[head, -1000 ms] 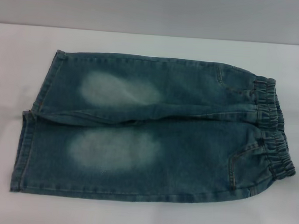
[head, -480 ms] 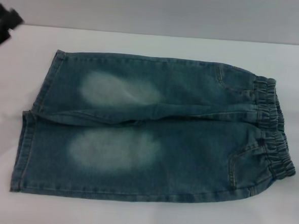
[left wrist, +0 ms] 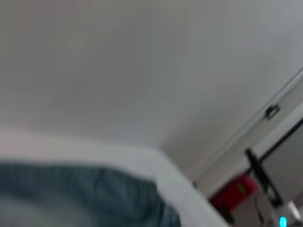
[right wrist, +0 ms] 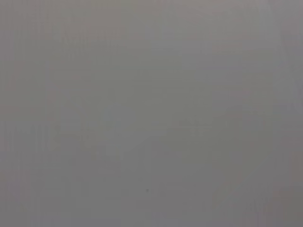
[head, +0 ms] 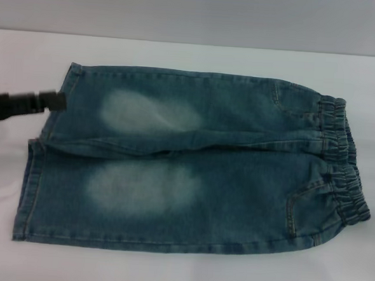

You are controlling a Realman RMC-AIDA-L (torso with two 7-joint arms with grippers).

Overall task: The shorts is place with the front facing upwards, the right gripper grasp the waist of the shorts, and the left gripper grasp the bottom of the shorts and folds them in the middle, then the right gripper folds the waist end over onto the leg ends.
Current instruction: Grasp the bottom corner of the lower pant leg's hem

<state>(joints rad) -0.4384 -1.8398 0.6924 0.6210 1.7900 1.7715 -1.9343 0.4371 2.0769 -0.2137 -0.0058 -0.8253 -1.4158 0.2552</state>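
Note:
The shorts [head: 192, 160] lie flat on the white table [head: 166, 273], blue-green denim with pale patches on both legs. The gathered waist [head: 339, 162] is at the right, the leg ends [head: 36, 163] at the left. My left gripper [head: 53, 100] reaches in from the left edge, its black tip at the hem of the far leg. The left wrist view shows a blurred patch of the shorts [left wrist: 80, 198] on the table. My right gripper is out of view; the right wrist view shows only plain grey.
A grey wall [head: 195, 13] stands behind the table's far edge. In the left wrist view a red object [left wrist: 236, 191] and a black stand [left wrist: 260, 175] are off beyond the table corner.
My left gripper came into view at the upper left and has dropped down and rightward to the far leg's hem. The shorts have not moved.

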